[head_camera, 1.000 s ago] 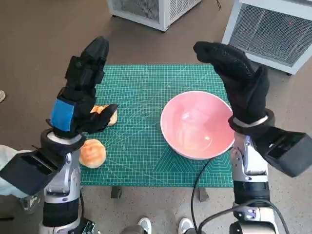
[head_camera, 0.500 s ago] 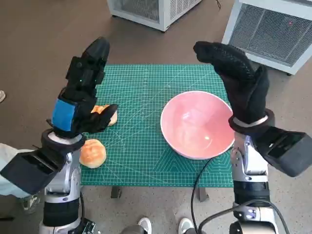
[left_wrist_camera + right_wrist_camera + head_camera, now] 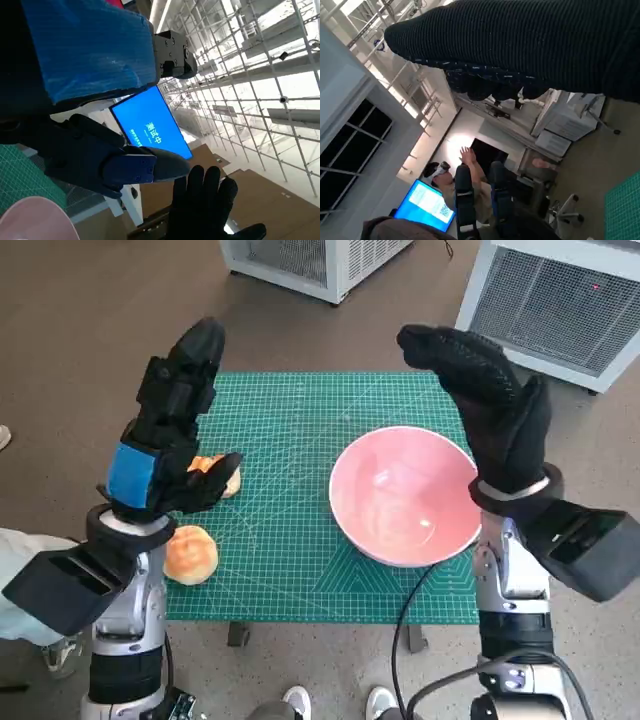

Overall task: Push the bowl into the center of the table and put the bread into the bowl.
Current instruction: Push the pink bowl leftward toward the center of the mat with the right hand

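A pink bowl (image 3: 405,495) sits on the right half of the green mat (image 3: 290,530), its rim near the table's right edge. One round bread roll (image 3: 190,554) lies at the mat's front left corner. A second bread piece (image 3: 221,475) shows partly behind my left hand (image 3: 170,430). That hand is raised above the table's left side, fingers pointing up and apart, holding nothing. My right hand (image 3: 495,405) is raised upright by the bowl's right rim, fingers spread, empty. The left wrist view shows the bowl's rim (image 3: 30,217) and my right hand (image 3: 207,205).
Two white wire-fronted cabinets (image 3: 545,295) stand on the floor beyond the table. A person's feet (image 3: 335,702) show below the front edge. In the right wrist view a seated person (image 3: 465,185) with raised hands sits by a blue screen (image 3: 425,205).
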You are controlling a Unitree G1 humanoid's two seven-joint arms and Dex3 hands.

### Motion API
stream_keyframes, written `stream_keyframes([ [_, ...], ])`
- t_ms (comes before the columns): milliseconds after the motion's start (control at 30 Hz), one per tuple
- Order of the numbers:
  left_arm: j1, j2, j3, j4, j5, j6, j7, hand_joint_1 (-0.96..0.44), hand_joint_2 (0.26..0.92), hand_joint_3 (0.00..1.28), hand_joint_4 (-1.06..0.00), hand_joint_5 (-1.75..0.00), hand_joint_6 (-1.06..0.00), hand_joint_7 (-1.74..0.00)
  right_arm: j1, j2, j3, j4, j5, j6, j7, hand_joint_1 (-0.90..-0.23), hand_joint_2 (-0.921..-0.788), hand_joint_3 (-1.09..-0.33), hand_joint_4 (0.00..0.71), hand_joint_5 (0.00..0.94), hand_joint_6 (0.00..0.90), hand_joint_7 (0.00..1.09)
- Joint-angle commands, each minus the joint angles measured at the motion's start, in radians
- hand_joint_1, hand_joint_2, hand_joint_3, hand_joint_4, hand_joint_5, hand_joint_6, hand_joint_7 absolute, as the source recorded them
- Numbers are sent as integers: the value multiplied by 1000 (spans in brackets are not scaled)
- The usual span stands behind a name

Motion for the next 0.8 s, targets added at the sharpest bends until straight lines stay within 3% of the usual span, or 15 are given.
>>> stream_keyframes([
  [33, 0, 7, 4, -2, -1, -7, 0, -666, 921, 428, -65, -1, 1, -429, 23, -11, -10, 22, 0, -6, 5, -722, -921, -859, 153, 11, -1, 548],
  [267, 5, 6, 4, -3, 2, -10, 2, -664, 921, 428, -62, 0, 1, -430, 22, -36, -50, 79, 32, -45, 36, -722, -921, -844, 160, 15, -1, 557],
  [433, 7, 9, 11, -5, -2, -10, 2, -661, 921, 428, -58, 0, 1, -429, 4, -63, -104, 179, 62, -100, 55, -719, -921, -816, 176, 21, -1, 572],
  [800, 17, 3, 19, -11, -1, -11, 9, -660, 921, 428, -53, 0, 1, -403, -46, -110, -218, 440, 52, -251, 6, -711, -921, -815, 205, 27, 2, 628],
])
